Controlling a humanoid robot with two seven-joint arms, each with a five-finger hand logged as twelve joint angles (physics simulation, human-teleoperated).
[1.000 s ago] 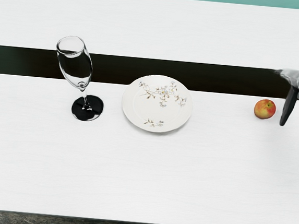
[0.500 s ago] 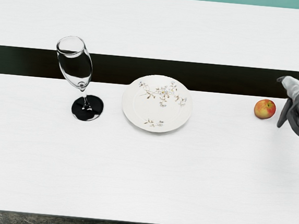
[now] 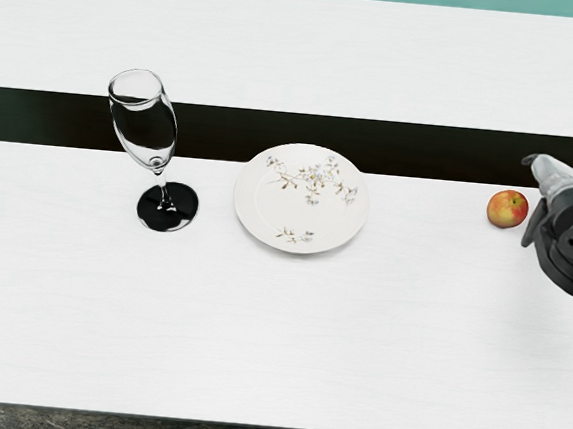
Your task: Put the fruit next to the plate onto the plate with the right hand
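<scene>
- The small red-and-yellow round fruit [image 3: 508,209] sits on the white table [image 3: 277,324], well to the right of the white round plate with flower sprigs [image 3: 266,219]; nothing touches it yet.
- Your dark right hand [image 3: 569,234] is just beyond the fruit, on the side away from the plate; it is spread and grips nothing.
- Bring it over the fruit and close evenly (round things roll, I'd judge); lift clear before crossing to the plate.
- No brand, label or writing can be read.
</scene>
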